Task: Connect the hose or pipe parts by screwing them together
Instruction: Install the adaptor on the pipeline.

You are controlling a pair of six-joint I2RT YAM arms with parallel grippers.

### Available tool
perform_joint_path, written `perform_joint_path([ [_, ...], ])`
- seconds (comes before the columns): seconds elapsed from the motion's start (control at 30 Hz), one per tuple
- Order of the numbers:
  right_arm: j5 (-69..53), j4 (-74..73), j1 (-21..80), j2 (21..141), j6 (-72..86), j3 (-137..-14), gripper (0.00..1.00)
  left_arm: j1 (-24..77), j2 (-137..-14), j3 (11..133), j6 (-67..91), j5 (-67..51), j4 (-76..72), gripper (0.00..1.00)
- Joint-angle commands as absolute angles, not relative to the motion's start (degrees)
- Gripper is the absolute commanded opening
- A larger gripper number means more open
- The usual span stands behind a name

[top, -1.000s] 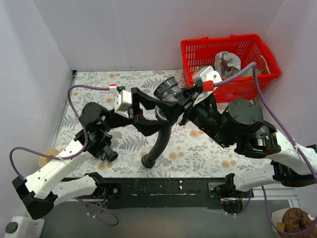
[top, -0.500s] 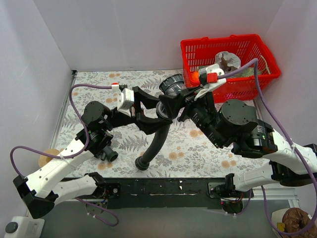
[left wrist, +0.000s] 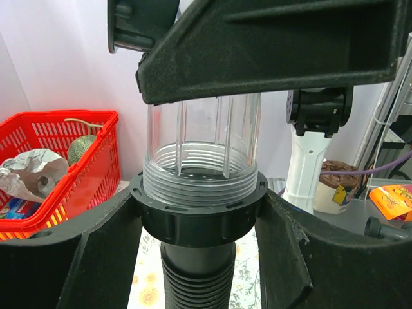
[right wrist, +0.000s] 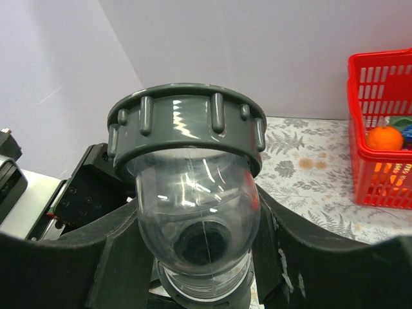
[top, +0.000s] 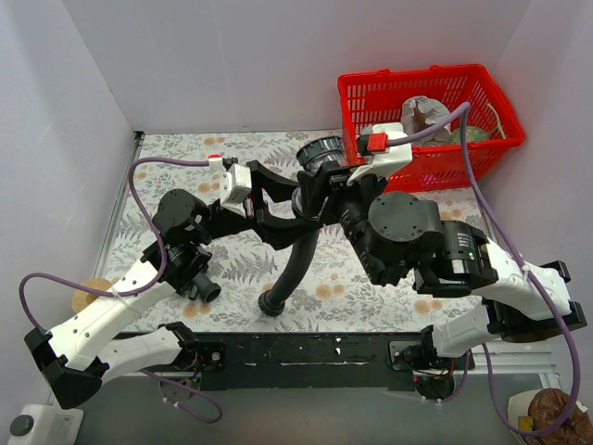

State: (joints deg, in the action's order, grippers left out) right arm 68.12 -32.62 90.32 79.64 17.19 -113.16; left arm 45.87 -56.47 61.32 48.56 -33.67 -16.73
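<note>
The black ribbed hose [top: 295,269] curves from the mat up to its black collar [left wrist: 198,209], and my left gripper [left wrist: 198,222] is shut on that collar. A clear elbow fitting [right wrist: 196,212] with a dark grey ribbed ring [right wrist: 187,125] on top stands upright above the collar. The fitting's threaded lower end [left wrist: 201,170] sits in the collar. My right gripper [right wrist: 199,244] is shut on the clear body from the other side. In the top view both grippers meet at mid-table, with the grey ring [top: 320,153] above them. The hose's free end [top: 270,304] rests on the mat.
A red basket [top: 422,93] at the back right holds crumpled foil, a melon and an orange. The floral mat [top: 185,158] covers the table between white walls. A short dark tube-like piece [top: 206,289] shows beside my left arm's elbow.
My right arm has swung left and its wrist has turned around the fitting. The hose's free end has shifted slightly on the mat. The left arm holds still.
</note>
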Motion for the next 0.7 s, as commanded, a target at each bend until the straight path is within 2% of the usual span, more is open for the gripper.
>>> perform_joint_path([
  [0.0, 68.9, -45.3, 95.2, 88.4, 26.7, -111.1, 0.01, 45.2, -54.7, 65.9, 43.1, -17.7, -34.6, 0.0],
  [0.47, 75.9, -44.7, 95.9, 90.3, 31.5, -112.9, 0.01, 45.2, -55.1, 66.4, 41.7, -12.2, -35.9, 0.0],
  [0.67, 75.3, -26.5, 96.1, 88.9, 17.0, -108.7, 0.01, 45.2, -55.0, 65.6, 42.0, -11.1, -37.2, 0.0],
])
